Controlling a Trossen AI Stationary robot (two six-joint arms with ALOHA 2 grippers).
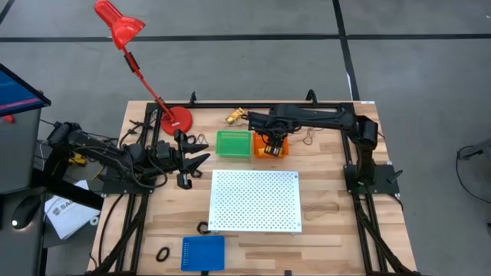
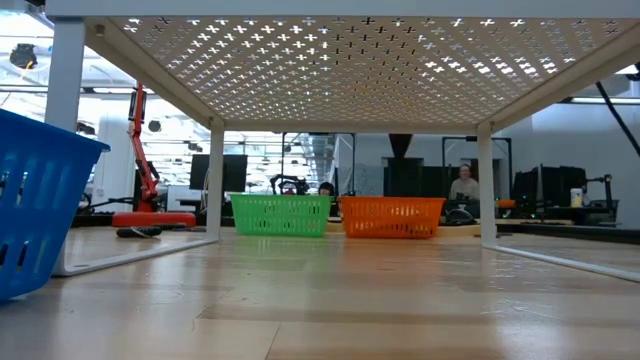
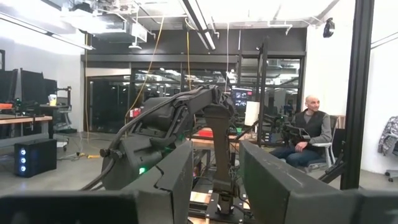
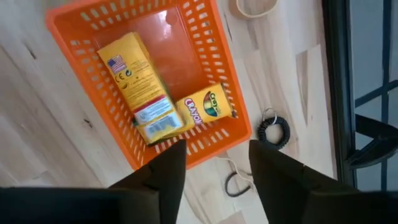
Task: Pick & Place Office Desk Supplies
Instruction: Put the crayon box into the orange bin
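Note:
My right gripper (image 1: 271, 143) hangs open and empty over the orange basket (image 1: 273, 150). In the right wrist view (image 4: 214, 167) two yellow crayon boxes (image 4: 144, 87) lie in that basket (image 4: 81, 25). Beside it on the table are a black coil ring (image 4: 274, 132) and a tan rubber band (image 4: 255, 7). A yellow item (image 1: 234, 116) lies behind the green basket (image 1: 234, 144). More tan bands (image 1: 323, 207) and black loops (image 1: 163, 253) lie about the table. My left gripper (image 1: 184, 159) waits open and empty at the left, pointing level (image 3: 214, 180).
A white perforated board (image 1: 255, 201) stands on legs mid-table. A blue basket (image 1: 203, 253) is at the near edge. A red desk lamp (image 1: 179, 119) stands at the far left. A person sits in the room beyond the table (image 3: 309, 127).

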